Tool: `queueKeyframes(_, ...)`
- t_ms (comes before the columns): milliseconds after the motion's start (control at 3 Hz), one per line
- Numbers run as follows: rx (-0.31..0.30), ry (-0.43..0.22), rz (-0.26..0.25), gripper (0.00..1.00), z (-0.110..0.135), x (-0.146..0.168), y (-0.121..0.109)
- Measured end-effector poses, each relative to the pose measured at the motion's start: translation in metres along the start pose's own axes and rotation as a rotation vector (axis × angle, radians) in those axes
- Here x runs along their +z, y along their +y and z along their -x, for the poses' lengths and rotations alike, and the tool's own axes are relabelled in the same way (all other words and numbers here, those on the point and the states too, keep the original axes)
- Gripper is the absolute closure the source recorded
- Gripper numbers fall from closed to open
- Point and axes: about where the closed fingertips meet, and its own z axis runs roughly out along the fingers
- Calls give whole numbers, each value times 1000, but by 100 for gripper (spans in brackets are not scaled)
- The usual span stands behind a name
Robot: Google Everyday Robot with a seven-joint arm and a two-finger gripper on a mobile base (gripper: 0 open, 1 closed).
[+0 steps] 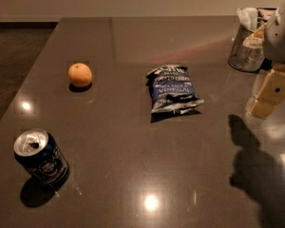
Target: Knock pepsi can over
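The pepsi can [41, 158] is dark blue with a silver opened top and a round whitish logo. It stands upright near the front left corner of the dark table [133, 175]. My gripper [270, 95], beige under a white arm part, hangs at the right edge of the view above the table. It is far to the right of the can and touches nothing.
An orange [80, 74] sits at the back left. A crinkled blue-and-white chip bag [172, 89] lies in the middle. A clear container with white items [247, 49] stands at the back right. The table's left edge drops to dark floor [14, 61].
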Motion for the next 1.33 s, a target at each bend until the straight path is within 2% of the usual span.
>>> queueKeyframes(333,0,-1,-1,0,0,0,0)
queueKeyframes(667,3,-44,18,0,7,6,7)
queueKeyframes(1000,-17,-133,64,0,23,21,26)
queueKeyframes(1333,-73,-260,162,0,56,43,63)
